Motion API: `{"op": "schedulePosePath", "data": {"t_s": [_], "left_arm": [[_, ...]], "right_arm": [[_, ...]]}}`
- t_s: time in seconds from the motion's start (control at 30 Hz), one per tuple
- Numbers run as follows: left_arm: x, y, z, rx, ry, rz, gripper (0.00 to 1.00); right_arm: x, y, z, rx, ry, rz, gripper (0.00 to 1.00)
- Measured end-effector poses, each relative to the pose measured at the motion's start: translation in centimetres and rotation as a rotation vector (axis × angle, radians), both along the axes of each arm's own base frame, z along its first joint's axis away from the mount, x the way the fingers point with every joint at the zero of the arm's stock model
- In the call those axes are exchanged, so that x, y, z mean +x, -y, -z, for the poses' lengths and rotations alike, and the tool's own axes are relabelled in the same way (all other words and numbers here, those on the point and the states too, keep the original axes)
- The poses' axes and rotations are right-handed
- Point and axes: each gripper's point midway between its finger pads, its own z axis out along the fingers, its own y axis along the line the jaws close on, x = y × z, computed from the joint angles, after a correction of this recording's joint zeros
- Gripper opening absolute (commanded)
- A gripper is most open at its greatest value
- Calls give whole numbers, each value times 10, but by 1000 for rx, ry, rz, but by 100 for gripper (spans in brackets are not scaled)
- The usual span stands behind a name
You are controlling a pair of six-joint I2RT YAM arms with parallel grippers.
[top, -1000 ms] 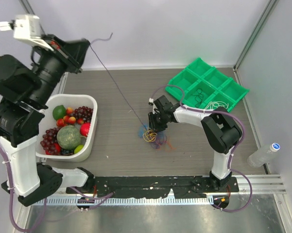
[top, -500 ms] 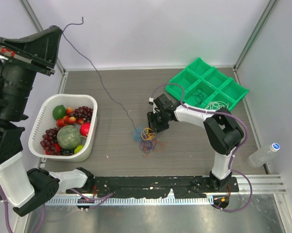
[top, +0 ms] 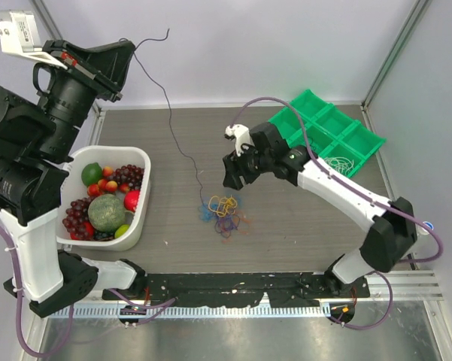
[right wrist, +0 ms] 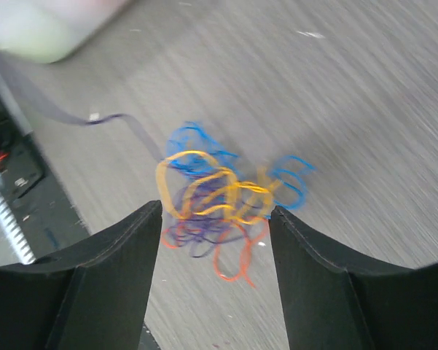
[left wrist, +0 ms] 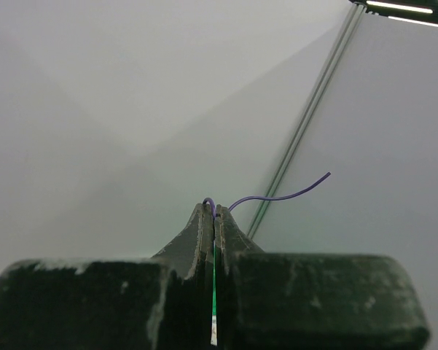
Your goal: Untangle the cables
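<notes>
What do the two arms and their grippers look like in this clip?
The left arm and right arm share white link shells, bulky black joint housings and thin mauve hoses along them. The left gripper and right gripper are black with two wedge-shaped fingers; the left's look scuffed grey.

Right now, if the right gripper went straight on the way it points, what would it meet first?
The right gripper would likely meet the cable tangle, lying on the table straight ahead between its open jaws; depth is unclear.
</notes>
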Motion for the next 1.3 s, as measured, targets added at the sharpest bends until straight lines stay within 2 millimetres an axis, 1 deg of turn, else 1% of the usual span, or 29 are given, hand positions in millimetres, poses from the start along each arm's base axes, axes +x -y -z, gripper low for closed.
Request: {"op": "schedulePosePath", "data": {"t_s": [0.07, 0.1, 0.13, 0.2, 0.27, 0.33, 0.37, 0.4, 0.43, 0.47, 0.53, 0.57, 0.63, 0.7, 0.73, 0.77, 0.83, 0.9, 0.97, 1.03, 1.07, 1.1, 1.13, 1.2, 1.23, 1.3], "left_arm": [[-3, -1, -3, -4, 7, 1, 0], [-4, -2, -4, -6, 11, 1, 0], [-6, -3, -6, -9, 14, 2, 0], [-9, -5, -9, -14, 23, 3, 0], [-12, -5, -11, -17, 31, 7, 0], [-13, -6, -12, -17, 33, 9, 0], [-13, -5, -12, -17, 32, 10, 0], [-13, -5, -12, -16, 31, 11, 0], [-13, -5, -11, -16, 30, 12, 0], [-13, -5, -11, -15, 28, 13, 0], [-13, -5, -9, -13, 24, 13, 0], [-12, -4, -8, -11, 21, 13, 0], [-10, -4, 0, -3, 2, 9, 0], [-5, -4, 15, 10, -34, -5, 0], [0, -4, 26, 17, -60, -17, 0], [7, -3, 41, 27, -101, -31, 0], [17, -3, 69, 42, -169, -60, 0], [29, -3, 100, 61, -245, -90, 0], [36, -2, 121, 71, -293, -105, 0], [47, 4, 143, 85, -348, -108, 0], [50, 6, 150, 90, -366, -108, 0], [53, 8, 157, 96, -384, -108, 0], [54, 9, 161, 100, -395, -108, 0], [55, 10, 163, 96, -402, -105, 0], [54, 10, 162, 92, -401, -102, 0], [52, 10, 160, 88, -397, -98, 0]], "right_arm": [[-21, -17, -14, 74, 55, -85, 66], [-31, -29, -20, 111, 75, -129, 66], [-39, -41, -24, 146, 89, -169, 66], [-49, -65, -27, 194, 103, -229, 66], [-51, -86, -22, 218, 116, -260, 66], [-45, -96, -13, 215, 127, -246, 66], [-41, -98, -10, 211, 133, -234, 62], [-36, -100, -6, 205, 142, -213, 58], [-29, -101, -3, 196, 152, -190, 41], [-23, -102, -2, 187, 162, -164, 21], [-13, -103, -4, 176, 183, -131, 3], [-10, -104, -9, 180, 190, -120, 1], [-6, -107, -24, 206, 206, -108, 1], [-4, -109, -46, 247, 227, -97, 1], [-4, -109, -59, 268, 238, -89, 1], [-5, -107, -74, 292, 253, -81, 1], [-7, -103, -115, 359, 295, -62, 1], [-11, -97, -164, 443, 352, -41, 1], [-17, -87, -217, 536, 419, -21, 1], [-24, -73, -258, 617, 481, 5, 1], [-27, -66, -272, 646, 507, 20, 1], [-28, -60, -279, 663, 516, 37, 1], [-26, -57, -281, 671, 510, 52, 1], [-24, -57, -281, 670, 484, 61, 1], [-19, -61, -278, 662, 470, 62, 1], [-12, -68, -265, 636, 441, 66, 1]]}}
